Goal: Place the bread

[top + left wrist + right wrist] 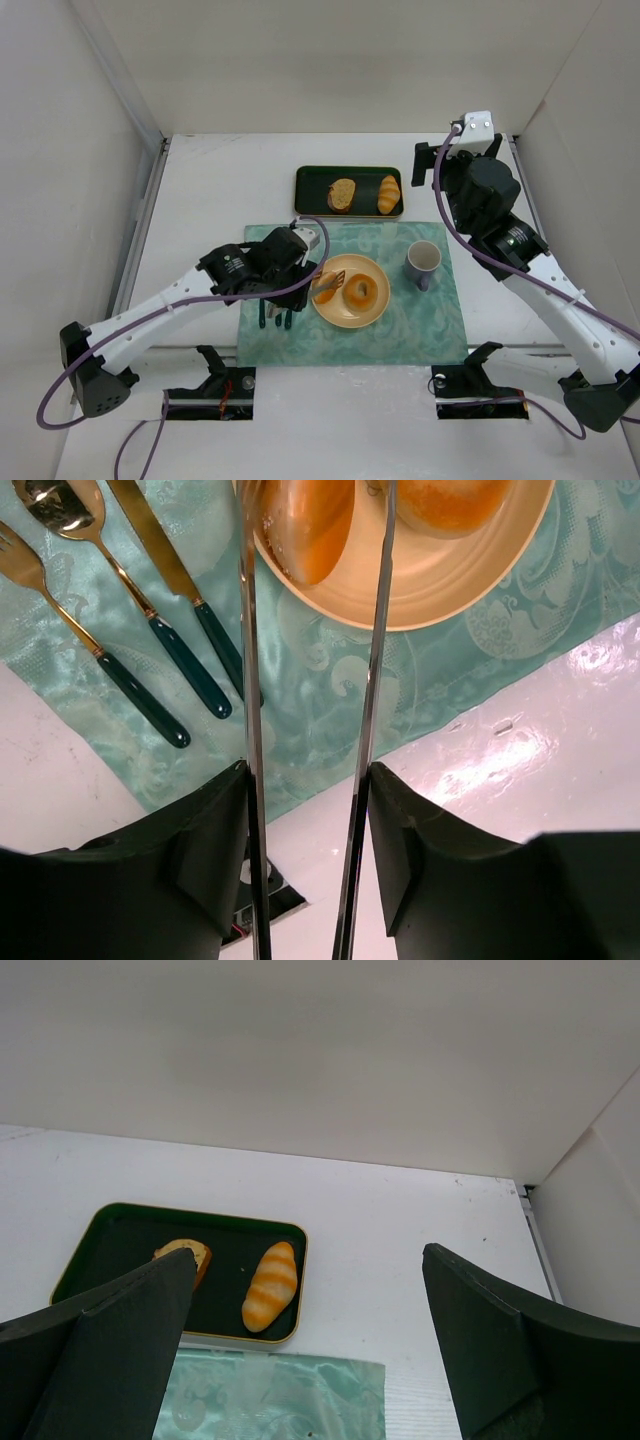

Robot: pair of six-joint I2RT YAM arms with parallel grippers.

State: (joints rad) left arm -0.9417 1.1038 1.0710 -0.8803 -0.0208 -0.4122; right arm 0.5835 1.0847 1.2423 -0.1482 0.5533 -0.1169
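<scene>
My left gripper point(303, 268) is partly open around metal tongs point(370, 680), whose two blades run between its fingers point(225, 810). The tong tips are open around an orange bread roll point(308, 525) over the left side of the yellow plate point(440, 585); whether it rests on the plate is unclear. In the top view the roll point(328, 286) lies next to a ring-shaped bread point(360, 291) on the plate point(350, 316). My right gripper point(310, 1360) is open and empty, raised at the back right point(430, 165).
A dark green tray point(310, 205) at the back holds a bread slice point(342, 194) and a striped roll point(389, 193). A grey mug point(423, 262) stands right of the plate. Green-handled cutlery point(150, 630) lies on the teal placemat point(400, 335).
</scene>
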